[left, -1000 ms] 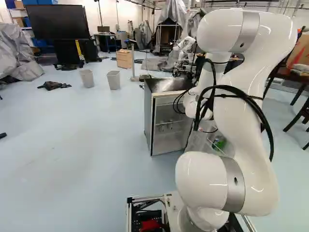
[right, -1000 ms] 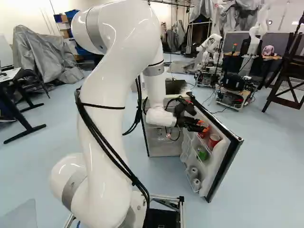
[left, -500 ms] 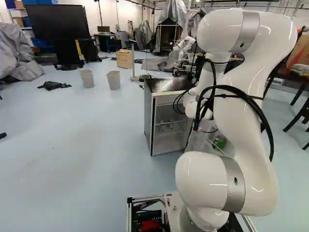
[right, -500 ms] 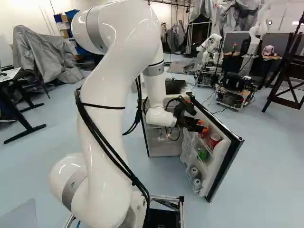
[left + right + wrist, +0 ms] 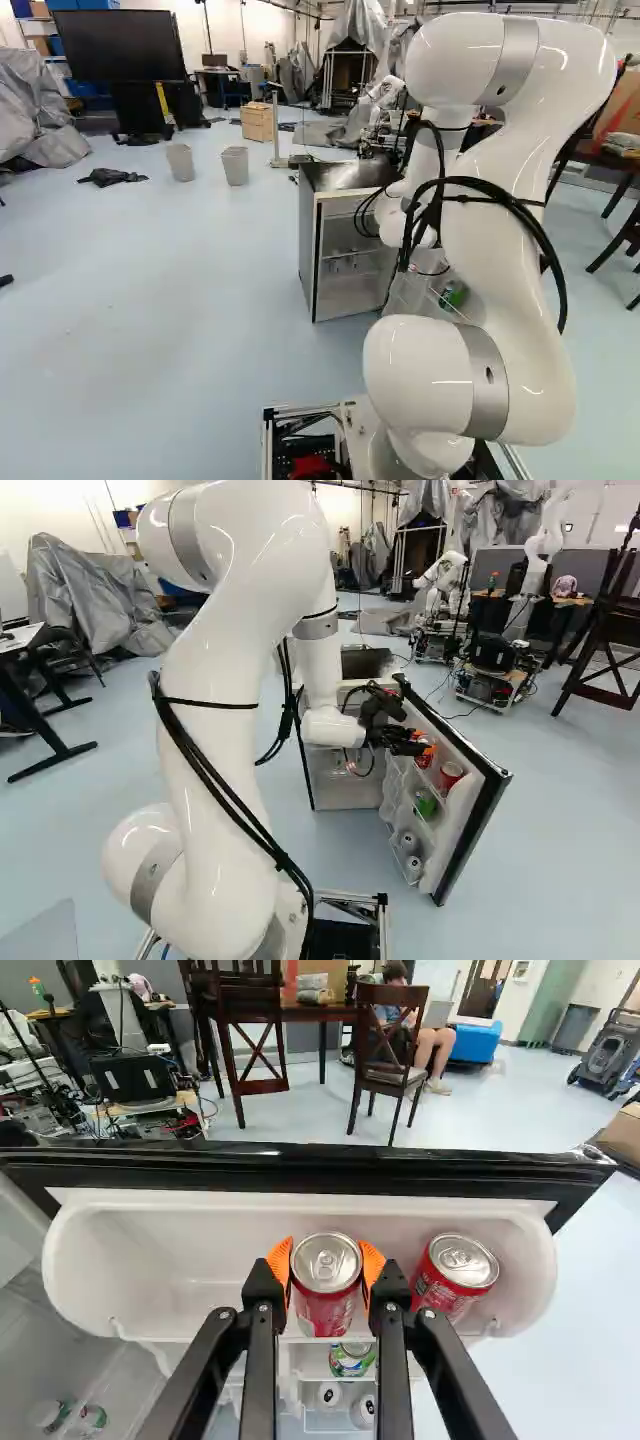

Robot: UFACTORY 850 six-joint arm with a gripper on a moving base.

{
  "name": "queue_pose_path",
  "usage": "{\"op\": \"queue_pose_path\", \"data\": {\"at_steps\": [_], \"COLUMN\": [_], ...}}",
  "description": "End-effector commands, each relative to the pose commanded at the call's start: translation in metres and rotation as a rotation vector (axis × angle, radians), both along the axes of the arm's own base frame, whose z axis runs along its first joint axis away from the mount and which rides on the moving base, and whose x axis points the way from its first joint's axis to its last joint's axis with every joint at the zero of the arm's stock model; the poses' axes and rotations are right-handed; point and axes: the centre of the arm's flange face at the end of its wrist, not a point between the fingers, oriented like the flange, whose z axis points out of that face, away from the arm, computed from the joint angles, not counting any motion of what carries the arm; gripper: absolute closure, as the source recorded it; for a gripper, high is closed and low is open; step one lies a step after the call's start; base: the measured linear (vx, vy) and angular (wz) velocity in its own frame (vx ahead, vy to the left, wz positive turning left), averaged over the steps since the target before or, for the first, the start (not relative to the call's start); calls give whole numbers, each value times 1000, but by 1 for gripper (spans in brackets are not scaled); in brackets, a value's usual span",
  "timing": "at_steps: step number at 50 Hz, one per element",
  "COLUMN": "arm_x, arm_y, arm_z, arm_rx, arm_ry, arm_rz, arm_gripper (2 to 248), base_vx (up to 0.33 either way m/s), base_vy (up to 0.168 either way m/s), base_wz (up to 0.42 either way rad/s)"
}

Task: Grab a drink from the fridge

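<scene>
Beyond the open fridge (image 5: 309, 245), well apart from the jaws, two wastebaskets (image 5: 180, 163) are being carried by the pale blue floor (image 5: 150, 270). Inside the fridge, lower than the jaws and off to one side, two small containers (image 5: 48, 1415) are being held; their kind cannot be told. Ahead of the jaws, past the door's black edge (image 5: 330, 1169), another robot (image 5: 497, 655) is being supported by the same floor. One red can (image 5: 326, 1305) is being clamped between the jaws, pressed from two sides by orange pads (image 5: 281, 1258), within the white door shelf (image 5: 180, 1270); whether it is being borne by the shelf cannot be told. Under the jaws, one green can (image 5: 350, 1362) and two pale cans (image 5: 330, 1394) are being held in the door. Farther ahead, two dark chairs (image 5: 395, 1050) are being supported by the floor beside a tabletop (image 5: 335, 1009). Just beside the jaws, a second red can (image 5: 460, 1270) is being held in the shelf.
</scene>
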Motion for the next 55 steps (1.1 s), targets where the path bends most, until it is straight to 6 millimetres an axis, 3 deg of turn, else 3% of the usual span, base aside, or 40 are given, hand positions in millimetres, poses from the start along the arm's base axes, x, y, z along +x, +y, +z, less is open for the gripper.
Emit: {"op": "queue_pose_path", "data": {"at_steps": [55], "arm_x": [-24], "arm_y": [50], "arm_z": [20], "arm_rx": [-156], "arm_ry": [-23], "arm_rz": [109], "arm_gripper": [157], "base_vx": [0], "base_vy": [0], "base_wz": [0]}}
